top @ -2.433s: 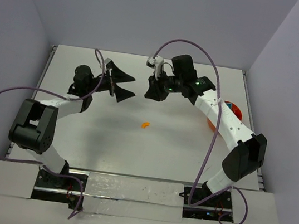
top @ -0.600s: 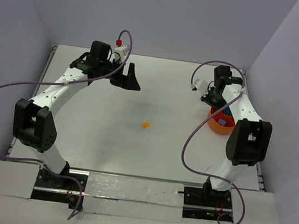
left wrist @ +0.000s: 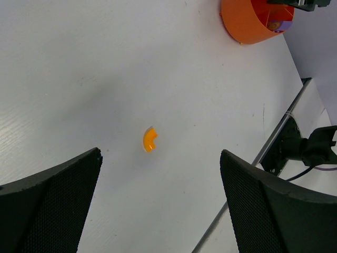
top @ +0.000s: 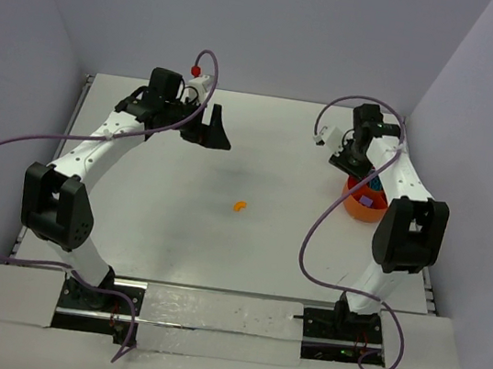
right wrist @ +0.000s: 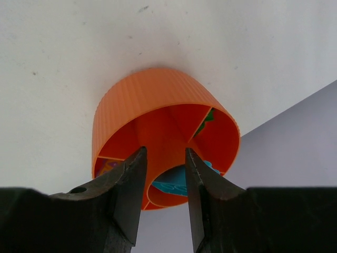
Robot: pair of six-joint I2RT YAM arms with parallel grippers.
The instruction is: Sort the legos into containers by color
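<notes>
An orange curved lego (top: 239, 206) lies alone on the white table; the left wrist view shows the lego (left wrist: 149, 139) ahead of my left gripper (left wrist: 160, 176), which hangs wide open and empty at the far left (top: 210, 129). The orange container (top: 366, 203), a round bowl with dividers, stands at the right edge. My right gripper (right wrist: 165, 158) hovers just over the bowl (right wrist: 152, 95), its jaws a little apart with nothing between them. A teal lego (right wrist: 176, 183) lies in the compartment below the jaws. A green lego (right wrist: 209, 116) and a purple one (right wrist: 107, 166) lie in other compartments.
Grey walls close the table on the left, back and right. A metal rail (left wrist: 274, 137) runs along the table's right edge, close to the bowl. Purple cables loop off both arms.
Since the earliest frame my right arm has swung from the table's far middle to above the bowl. My left arm has turned toward the table's centre. Little differs over the last half second.
</notes>
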